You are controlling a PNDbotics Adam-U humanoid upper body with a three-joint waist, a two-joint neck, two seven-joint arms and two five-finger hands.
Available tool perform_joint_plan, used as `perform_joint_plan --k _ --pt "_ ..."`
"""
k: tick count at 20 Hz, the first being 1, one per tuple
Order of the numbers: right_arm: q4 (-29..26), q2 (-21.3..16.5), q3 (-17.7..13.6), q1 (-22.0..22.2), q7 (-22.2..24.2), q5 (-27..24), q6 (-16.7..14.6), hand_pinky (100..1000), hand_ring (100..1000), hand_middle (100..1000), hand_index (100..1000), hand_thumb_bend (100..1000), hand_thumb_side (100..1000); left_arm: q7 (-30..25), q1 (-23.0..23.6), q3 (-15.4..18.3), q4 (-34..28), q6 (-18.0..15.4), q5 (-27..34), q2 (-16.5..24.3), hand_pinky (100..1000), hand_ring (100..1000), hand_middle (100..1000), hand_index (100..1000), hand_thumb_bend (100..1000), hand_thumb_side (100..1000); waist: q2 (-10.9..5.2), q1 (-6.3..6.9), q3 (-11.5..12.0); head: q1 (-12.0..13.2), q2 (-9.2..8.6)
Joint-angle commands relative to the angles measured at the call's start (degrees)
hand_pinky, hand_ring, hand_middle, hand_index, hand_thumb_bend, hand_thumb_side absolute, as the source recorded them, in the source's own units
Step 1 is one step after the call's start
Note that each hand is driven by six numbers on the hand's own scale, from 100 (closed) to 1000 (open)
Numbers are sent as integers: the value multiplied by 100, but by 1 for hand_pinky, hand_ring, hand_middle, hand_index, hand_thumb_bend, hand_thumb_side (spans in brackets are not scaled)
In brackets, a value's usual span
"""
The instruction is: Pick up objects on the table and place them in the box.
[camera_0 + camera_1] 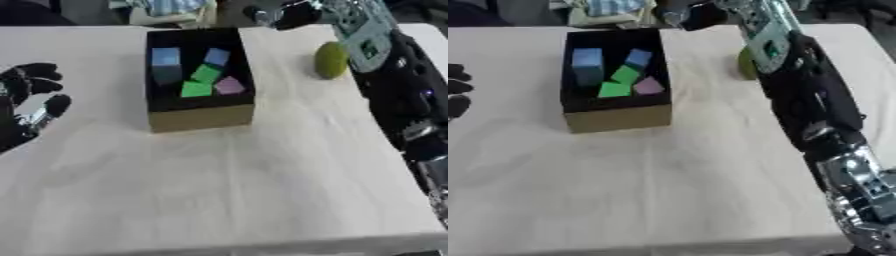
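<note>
1. No brand, label or writing is showing legibly on anything here.
2. A box with black inner walls and a tan cardboard front [200,117] is sitting on the pale cloth-covered bench [227,190], its long axis running away from the robot toward the far edge.
3. Inside it, a tall blue block [165,64] is standing upright at the left, a smaller blue cube [216,56] is lying tilted toward the back, two green blocks [201,81] are lying one behind the other in the middle, and a pink block [229,86] is sitting just beside them on the right.
4. A round olive-green ball [331,60] is resting on the bench well to the right of the box, near the far edge.
5. The right hand [363,37] is hovering just beside the ball, its pale green palm plate tilted; whether its fingers are spread or curled, I cannot tell.
6. The black left hand [31,95] is held above the bench's left edge, fingers relaxed and spread, holding nothing.
</note>
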Motion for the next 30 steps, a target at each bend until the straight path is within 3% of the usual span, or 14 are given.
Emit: perform_joint_plan --k 1,12,30 --pt "183 -326 -258 -48 -153 -118 228 743 855 892 986 415 480 38 -38 86 -66 -5 -1 177 828 718 693 821 632 613 -90 0 -10 50 28" --pt "1378 -553 -731 45 -681 -255 763 720 839 873 979 390 499 43 -32 99 -64 -6 7 176 828 718 694 821 626 615 -88 7 -5 75 28" --pt "2748 -458 -818 182 -546 120 831 724 837 867 971 387 509 17 -38 101 -77 -10 25 140 829 719 694 822 619 617 -78 18 71 103 28"
